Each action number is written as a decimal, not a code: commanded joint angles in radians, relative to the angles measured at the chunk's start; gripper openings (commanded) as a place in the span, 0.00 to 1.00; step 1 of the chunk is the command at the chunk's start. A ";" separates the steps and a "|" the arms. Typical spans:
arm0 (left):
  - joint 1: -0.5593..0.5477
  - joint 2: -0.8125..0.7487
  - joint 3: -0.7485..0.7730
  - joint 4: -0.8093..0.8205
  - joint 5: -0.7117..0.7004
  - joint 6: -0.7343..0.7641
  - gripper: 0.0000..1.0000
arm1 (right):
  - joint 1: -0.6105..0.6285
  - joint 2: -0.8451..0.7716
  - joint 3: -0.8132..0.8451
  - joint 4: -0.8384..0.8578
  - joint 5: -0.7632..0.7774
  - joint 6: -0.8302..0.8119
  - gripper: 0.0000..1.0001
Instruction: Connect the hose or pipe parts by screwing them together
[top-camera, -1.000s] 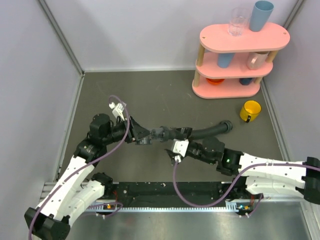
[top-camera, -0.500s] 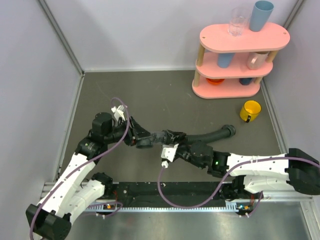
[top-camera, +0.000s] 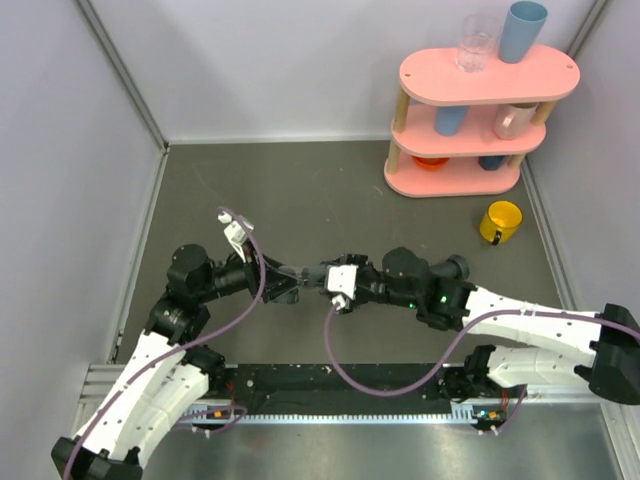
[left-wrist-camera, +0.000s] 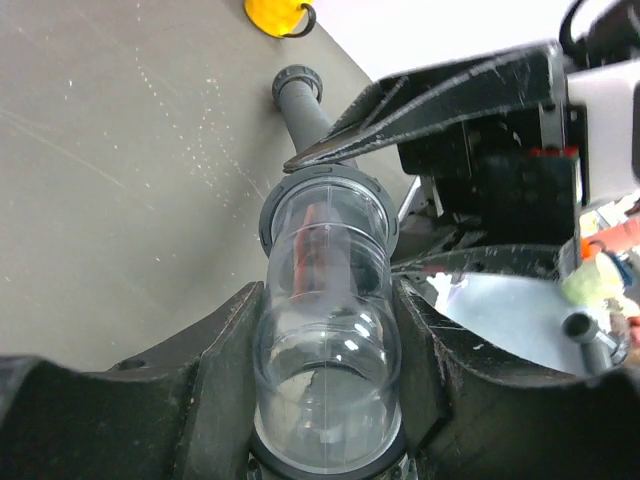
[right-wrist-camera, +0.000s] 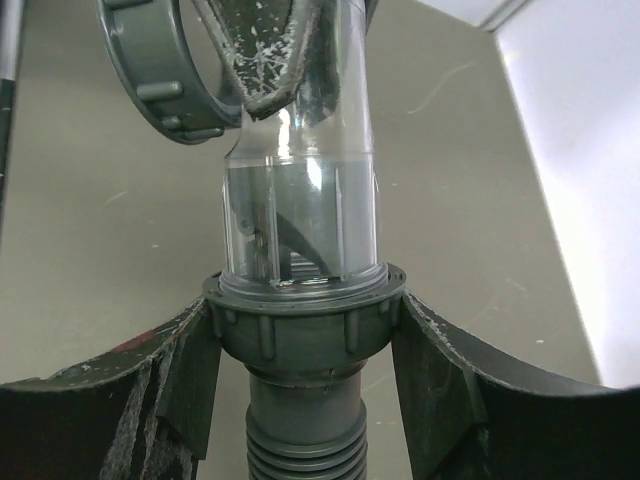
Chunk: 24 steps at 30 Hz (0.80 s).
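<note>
Closing from wide open, right tool (right-wrist-camera: 305, 345) now pinches ring nut (right-wrist-camera: 300, 322); left tool (left-wrist-camera: 325, 355) clamps clear elbow (left-wrist-camera: 325, 290).

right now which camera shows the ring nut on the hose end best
Right wrist: the ring nut fills the centre, ribs sharp, clear elbow seated in it. Left wrist shows only its rim behind the elbow. In the top view it is too small to make out.

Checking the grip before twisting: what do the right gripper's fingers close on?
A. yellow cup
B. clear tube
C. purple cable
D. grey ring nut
D: right wrist view shows the fingers against both sides of the grey ring nut, clear tube above it.
</note>
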 joint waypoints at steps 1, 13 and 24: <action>-0.008 0.060 -0.003 0.232 0.095 0.210 0.00 | -0.047 0.038 0.127 -0.066 -0.280 0.169 0.00; 0.049 0.206 0.060 0.142 -0.006 0.121 0.00 | -0.079 0.050 0.122 -0.115 -0.164 0.287 0.61; 0.211 0.304 0.063 0.085 -0.071 0.092 0.00 | -0.079 -0.193 0.024 -0.173 -0.026 0.427 0.99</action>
